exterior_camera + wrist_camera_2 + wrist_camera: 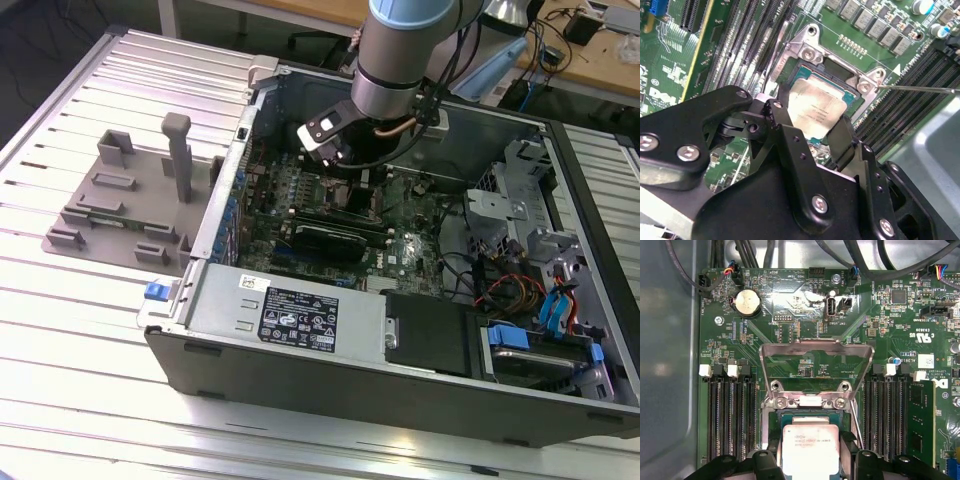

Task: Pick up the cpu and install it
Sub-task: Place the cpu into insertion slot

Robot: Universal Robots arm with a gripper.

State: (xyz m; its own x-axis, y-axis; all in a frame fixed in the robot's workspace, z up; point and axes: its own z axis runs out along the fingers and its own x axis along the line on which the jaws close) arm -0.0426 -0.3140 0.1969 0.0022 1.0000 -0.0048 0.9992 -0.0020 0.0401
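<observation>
While the load plate (815, 346) stands swung open to bare the socket (837, 76) | fingers (782, 125) clamp the cpu (815, 102) by opposite edges, to hold it flat | cpu at the socket, whether seated unclear

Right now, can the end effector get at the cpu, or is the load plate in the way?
Likely yes: the load plate is swung open, and the end effector seems closed on the cpu from two sides.
</observation>
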